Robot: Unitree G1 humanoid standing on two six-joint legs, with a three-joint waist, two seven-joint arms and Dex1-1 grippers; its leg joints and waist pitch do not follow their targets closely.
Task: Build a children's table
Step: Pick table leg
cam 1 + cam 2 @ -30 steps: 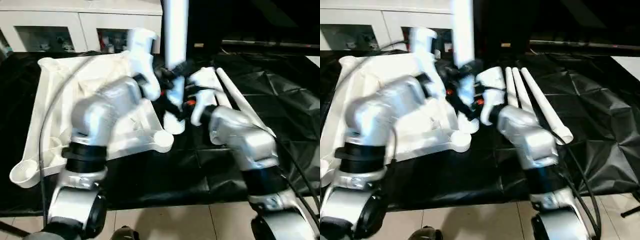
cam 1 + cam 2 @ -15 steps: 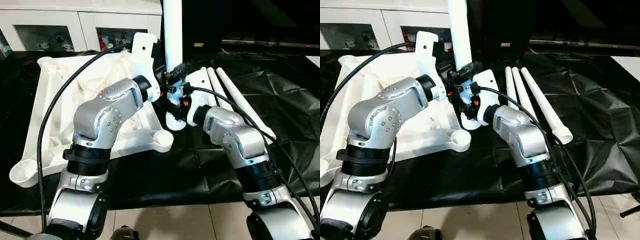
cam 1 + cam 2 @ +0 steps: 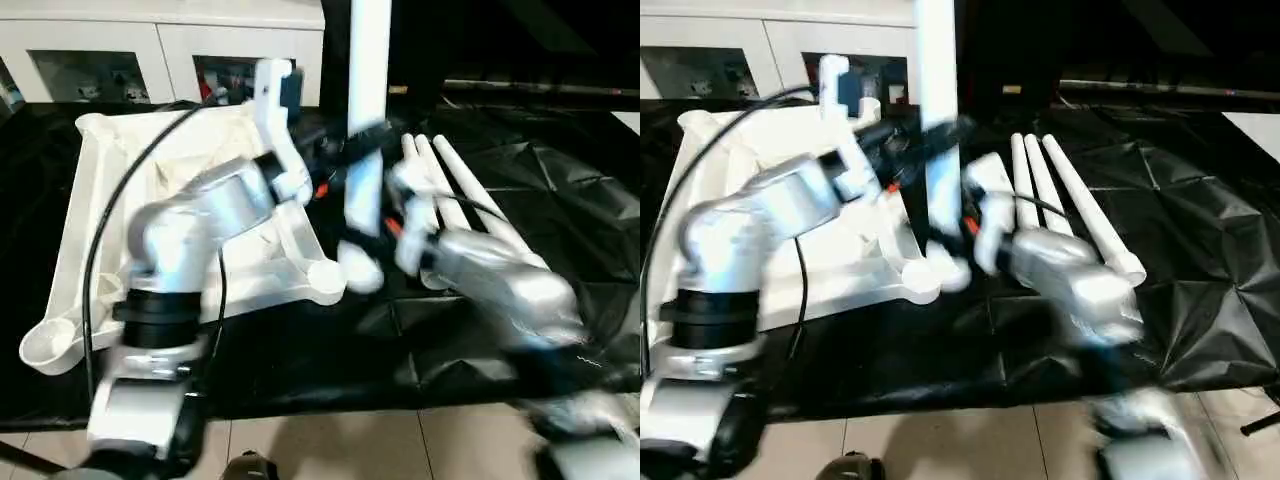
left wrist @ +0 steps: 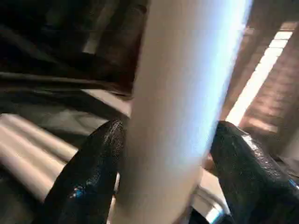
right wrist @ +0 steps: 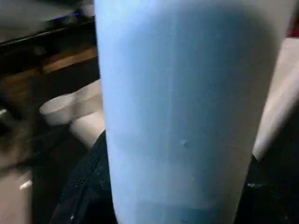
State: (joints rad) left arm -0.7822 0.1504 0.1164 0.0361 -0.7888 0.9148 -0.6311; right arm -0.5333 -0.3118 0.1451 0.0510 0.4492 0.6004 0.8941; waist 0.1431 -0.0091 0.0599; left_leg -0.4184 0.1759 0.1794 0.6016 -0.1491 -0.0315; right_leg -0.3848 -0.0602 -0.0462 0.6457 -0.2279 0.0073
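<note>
the white square tabletop [image 3: 120, 210] lies ribbed side up on the black sheet [image 3: 560, 190], a round corner socket [image 3: 45, 345] at its near left and another [image 3: 325, 278] at its near right. the left gripper [image 4: 163, 172] reaches over the top, its black fingers [image 4: 88, 172] clenched on an upright white leg [image 3: 366, 120] whose foot hangs beside that near right socket. the right gripper [image 3: 395, 215] is close against the same leg; its jaws are blurred, cannot tell. three spare legs [image 3: 1060, 195] lie side by side to the right, open sheet beyond.

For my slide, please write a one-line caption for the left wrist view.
Left tool clamps an upright white table leg between its black fingers.
</note>
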